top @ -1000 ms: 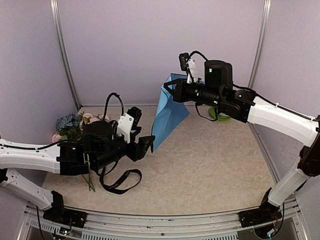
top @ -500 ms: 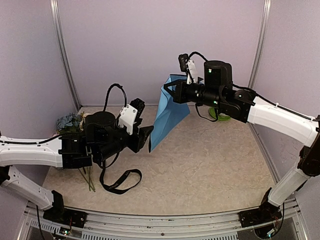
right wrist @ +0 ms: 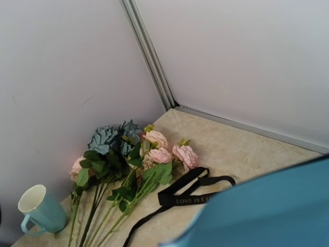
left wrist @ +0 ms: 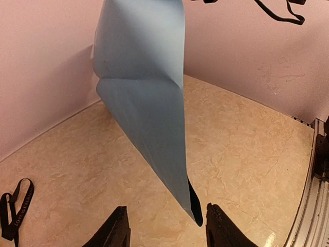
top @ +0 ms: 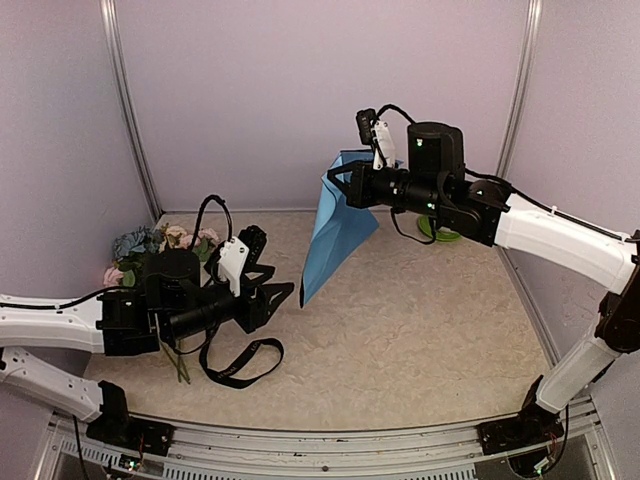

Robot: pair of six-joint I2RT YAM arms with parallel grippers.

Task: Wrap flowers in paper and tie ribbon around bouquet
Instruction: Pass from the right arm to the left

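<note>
**Colour and pattern findings**

The paper (top: 335, 225) is light blue on its broad face, with dark navy showing at the lower tip. The flowers (right wrist: 128, 154): pale pink roses, a blue-grey cluster, green leaves and stems. The ribbon (right wrist: 190, 198) is black with pale lettering. The mug (right wrist: 45, 215) is pale teal, cream inside. The table (top: 430, 320) is beige, marbled. The walls (top: 300, 90) are plain pale lilac.
</note>
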